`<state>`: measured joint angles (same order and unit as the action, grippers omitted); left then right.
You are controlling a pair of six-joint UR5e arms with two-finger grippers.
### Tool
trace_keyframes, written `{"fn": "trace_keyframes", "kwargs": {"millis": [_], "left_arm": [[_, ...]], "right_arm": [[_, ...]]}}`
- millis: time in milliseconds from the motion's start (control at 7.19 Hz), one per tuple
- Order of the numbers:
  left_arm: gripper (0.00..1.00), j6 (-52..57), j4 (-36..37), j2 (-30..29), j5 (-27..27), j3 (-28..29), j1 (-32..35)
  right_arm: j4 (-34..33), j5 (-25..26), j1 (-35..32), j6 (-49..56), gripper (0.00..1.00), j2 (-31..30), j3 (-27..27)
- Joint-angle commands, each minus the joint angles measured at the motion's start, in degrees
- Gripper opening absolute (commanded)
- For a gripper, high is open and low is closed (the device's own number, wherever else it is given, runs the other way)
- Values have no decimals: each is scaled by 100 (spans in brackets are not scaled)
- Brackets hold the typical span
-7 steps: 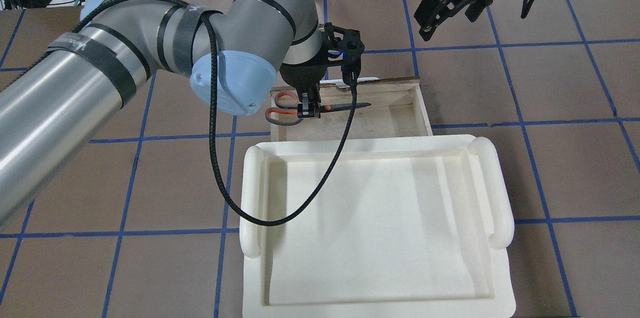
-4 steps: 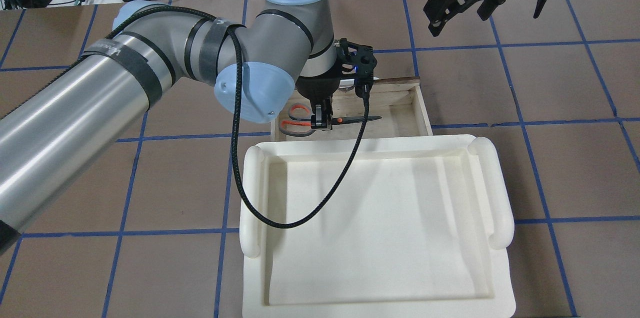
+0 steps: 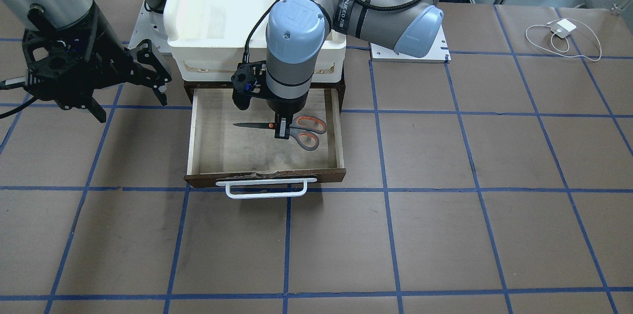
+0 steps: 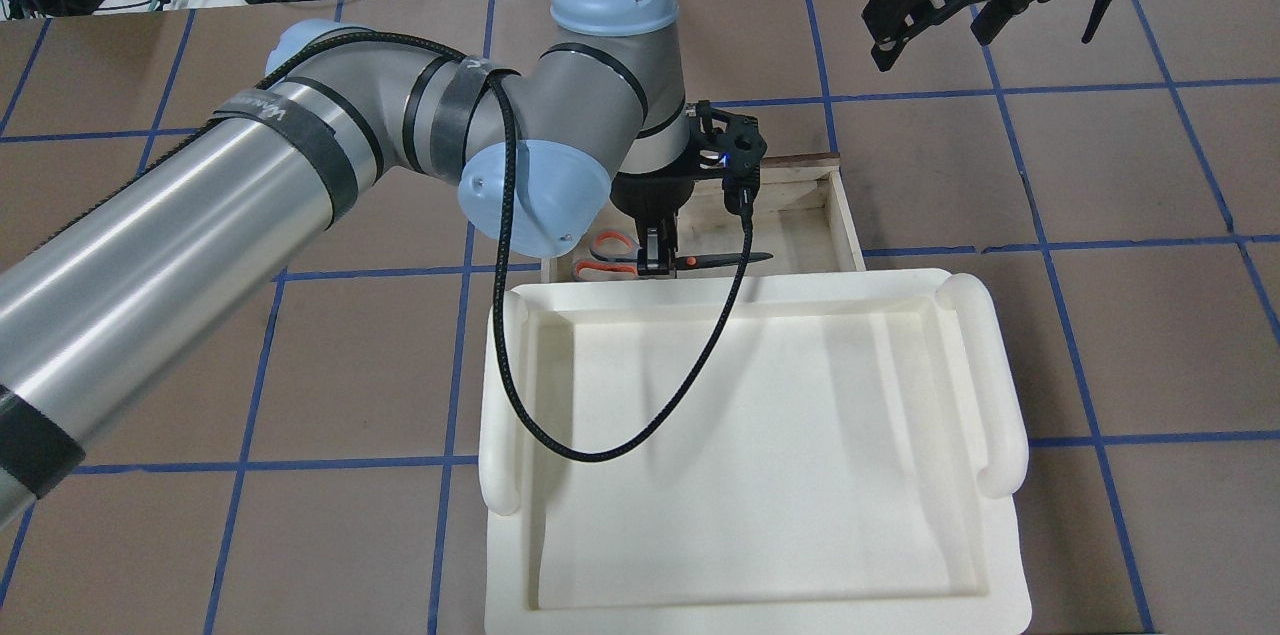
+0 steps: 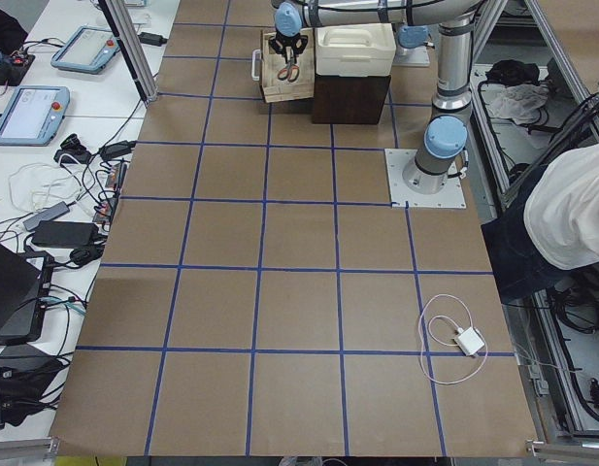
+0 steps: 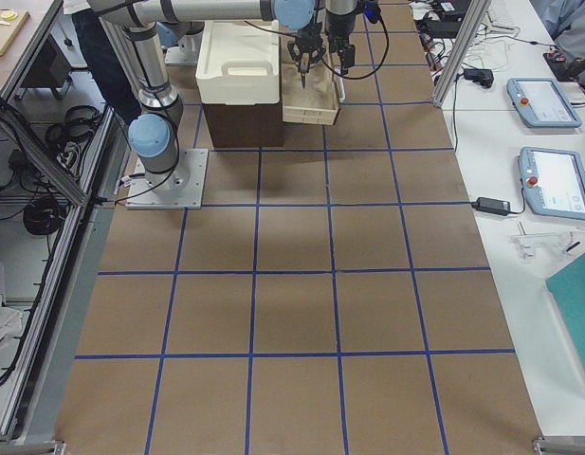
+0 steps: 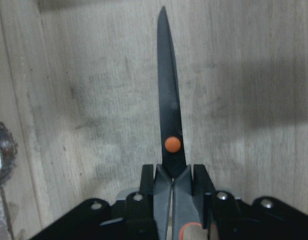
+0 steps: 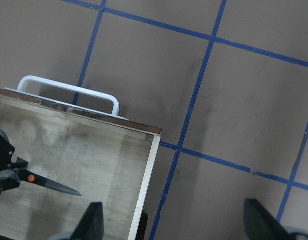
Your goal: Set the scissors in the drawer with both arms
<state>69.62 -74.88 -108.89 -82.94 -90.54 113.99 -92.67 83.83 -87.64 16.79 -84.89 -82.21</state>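
The scissors [image 3: 309,131] are held inside the open drawer [image 3: 267,177], blades closed and level, low over its pale floor; I cannot tell if they touch it. My left gripper [image 3: 282,132] is shut on the scissors just behind the orange pivot. The left wrist view shows the blade [image 7: 168,115] pointing away from the shut left gripper [image 7: 172,182]. In the overhead view the left gripper [image 4: 657,263] holds the scissors [image 4: 730,259] near the drawer's [image 4: 840,215] near side. My right gripper [image 4: 935,15] is open and empty, raised beside the drawer, also in the front view [image 3: 158,69].
A cream-white tray [image 4: 980,385] sits on the dark cabinet above the drawer and hides the drawer's near part from overhead. The white bar handle [image 3: 266,188] sticks out from the drawer front. A white charger with cable [image 3: 564,27] lies far off.
My left gripper has carried the scissors right and toward the tray side of the drawer, lower down. My right gripper has drifted slightly right and away, still open.
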Motion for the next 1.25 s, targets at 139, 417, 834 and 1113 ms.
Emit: {"fn": "trace_keyframes", "kwargs": {"millis": [139,417,834,1113], "left_arm": [[59,-141,0,0,-12,-52,27],[73,-500,-26,200,-73,53,-25],[74,-2472,-105,569,-118,466,-629],[81,-4028,-105,755,-109,458,-1305]], "right_arm": [[-14,862,-25,-624,100,-89,-41],[-23,907,-60,-624,100,-89,-75],[-23,811,-60,-615,100,-89,-93],[-23,793,-69,-615,100,-80,-93]]}}
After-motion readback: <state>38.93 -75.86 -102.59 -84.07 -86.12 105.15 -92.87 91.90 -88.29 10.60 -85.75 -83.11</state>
